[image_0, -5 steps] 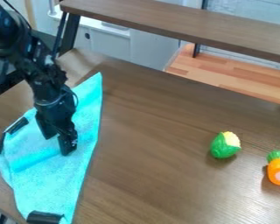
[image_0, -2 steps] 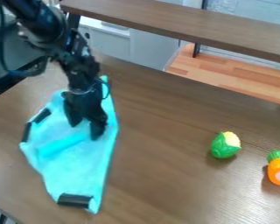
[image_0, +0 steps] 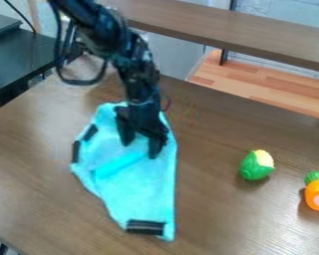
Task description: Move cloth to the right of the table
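At the upper left of the frame my cable loop [image_0: 82, 81] hung out beside my arm [image_0: 125, 52]; I judged it might swing and tug, though nothing was near it. The cloth [image_0: 139, 187] lay left of centre on the table [image_0: 29, 199], its two black strips [image_0: 83, 142] along the left edge and a wider black strip [image_0: 145, 227] at the near end. Those could have dragged and folded the fabric under itself. My gripper [image_0: 140, 150] was down at the cloth's upper part, fingers apart, turquoise showing between the tips. With no closed grip to see, I thought the fabric might slip out or bunch. Further right stood the toy corn [image_0: 256, 165], then the toy carrot [image_0: 316, 191] by the right edge: a sweep straight across risked knocking both over.
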### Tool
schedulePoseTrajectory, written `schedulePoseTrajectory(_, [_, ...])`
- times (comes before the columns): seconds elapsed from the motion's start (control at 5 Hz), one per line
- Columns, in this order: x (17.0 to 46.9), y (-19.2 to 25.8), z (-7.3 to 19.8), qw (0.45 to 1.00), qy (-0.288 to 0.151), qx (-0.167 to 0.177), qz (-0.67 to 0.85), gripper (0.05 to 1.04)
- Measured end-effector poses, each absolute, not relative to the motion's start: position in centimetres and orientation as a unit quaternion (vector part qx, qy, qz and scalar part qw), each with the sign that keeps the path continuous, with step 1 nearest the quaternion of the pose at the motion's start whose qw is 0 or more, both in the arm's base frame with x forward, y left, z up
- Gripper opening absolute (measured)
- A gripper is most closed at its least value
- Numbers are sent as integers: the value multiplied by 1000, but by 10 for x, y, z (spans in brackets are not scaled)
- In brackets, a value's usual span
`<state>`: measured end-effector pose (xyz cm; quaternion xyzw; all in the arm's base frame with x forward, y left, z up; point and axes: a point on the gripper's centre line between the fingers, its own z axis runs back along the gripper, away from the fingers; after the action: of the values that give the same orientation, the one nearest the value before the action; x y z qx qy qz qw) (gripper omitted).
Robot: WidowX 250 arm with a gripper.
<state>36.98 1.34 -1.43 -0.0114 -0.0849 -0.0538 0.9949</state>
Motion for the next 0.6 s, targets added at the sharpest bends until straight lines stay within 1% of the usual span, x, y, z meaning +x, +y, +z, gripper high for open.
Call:
schedulePoseTrajectory(0.4, [397,-16,-13,994,-91,-17,-50,1001])
schedulePoseTrajectory(0.6, [397,-14,-14,994,-92,-5,-56,1001])
